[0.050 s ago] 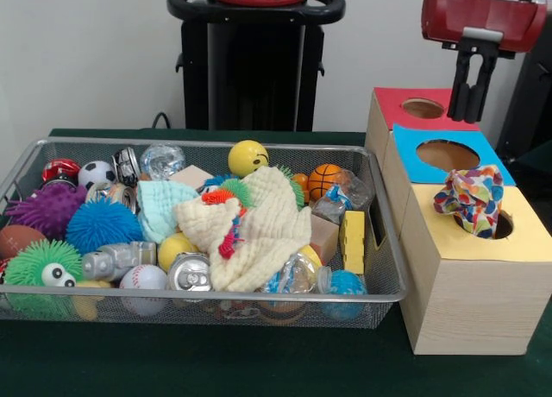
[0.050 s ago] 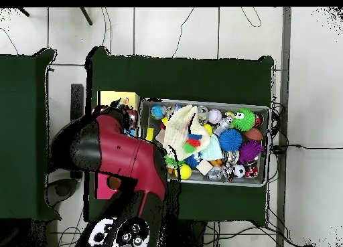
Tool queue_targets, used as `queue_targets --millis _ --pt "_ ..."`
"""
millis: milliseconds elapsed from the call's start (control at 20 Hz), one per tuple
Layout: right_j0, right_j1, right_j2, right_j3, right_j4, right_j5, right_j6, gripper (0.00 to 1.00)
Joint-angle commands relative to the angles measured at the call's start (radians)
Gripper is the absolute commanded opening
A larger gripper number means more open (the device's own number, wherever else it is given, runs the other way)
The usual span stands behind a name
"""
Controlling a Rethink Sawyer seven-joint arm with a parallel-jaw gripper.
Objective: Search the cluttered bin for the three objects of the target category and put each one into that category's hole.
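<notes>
- The gripper (image 1: 471, 112) hangs above the yellow end of the box (image 1: 470, 285). Its two black fingers hang straight down, close together, with nothing between them: closed and empty, as far as the front view shows.
- A multicoloured cloth (image 1: 470, 198) sits bunched in the yellow hole (image 1: 498, 226), half in and half spilling over the rim. Cloth looks to be the target category, with yellow as its hole.
- Two more cloths lie in the bin (image 1: 26, 168): a cream cloth (image 1: 259, 233) heaped across the middle, and a pale mint cloth (image 1: 164, 209) just beside it toward the bin's left end, partly tucked under it.
- The cream cloth should be light, soft and limp. It will drape and drag, and may catch a spiky ball (image 1: 102, 224) or a can (image 1: 190, 274) as it lifts.
- Best hold, I judge: pinch a raised fold near the top of the heap, not a flat patch, so the fingers gather fabric.
- The blue hole (image 1: 447, 155) lies between red and yellow and is empty.
- The half-sunk cloth may need a push down before the next one goes in.
</notes>
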Motion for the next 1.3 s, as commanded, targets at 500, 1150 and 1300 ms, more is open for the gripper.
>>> queue_targets --millis 500,1150,1300 --pt "-0.072 0.042 0.116 0.146 -0.046 -0.018 0.165 0.00" --pt "-0.124 0.023 0.214 0.180 -0.023 -0.065 0.179 0.00" --pt "-0.132 0.019 0.232 0.177 -0.018 -0.074 0.187 0.00"
